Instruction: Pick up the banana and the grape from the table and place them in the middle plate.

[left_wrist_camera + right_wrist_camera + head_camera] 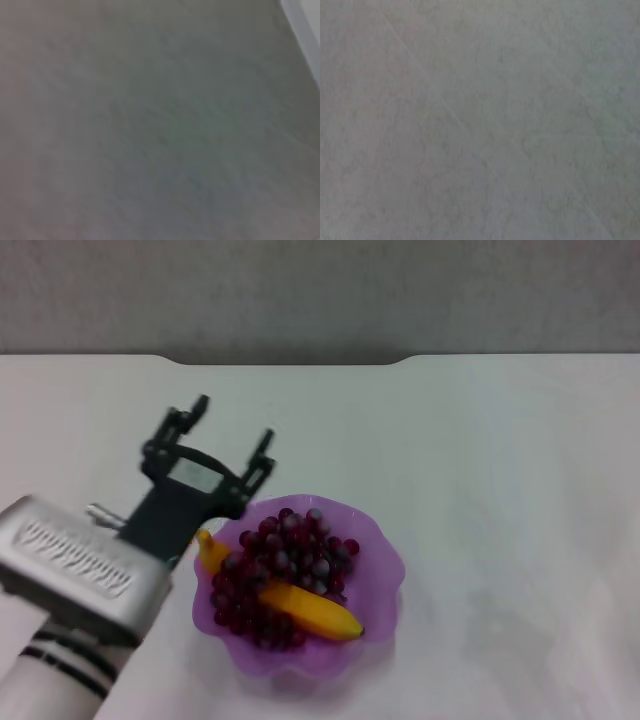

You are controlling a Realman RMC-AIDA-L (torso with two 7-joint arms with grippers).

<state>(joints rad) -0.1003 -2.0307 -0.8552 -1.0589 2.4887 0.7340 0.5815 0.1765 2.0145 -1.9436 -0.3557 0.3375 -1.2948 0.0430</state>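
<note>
The purple scalloped plate (385,565) sits on the white table (480,440), near the front middle. The bunch of dark red-purple grapes (290,555) lies inside it. The yellow-orange banana (310,612) lies in the plate too, across the grapes, with one end sticking out at the plate's left rim. My left gripper (232,427) is open and empty, raised above the table just behind and to the left of the plate. The right gripper is out of view. Both wrist views show a plain grey surface, the left one also a white edge at the top right.
The table's far edge has a dark notch (285,360) with a grey wall behind it. My left arm's silver wrist housing (80,560) covers the front left of the table.
</note>
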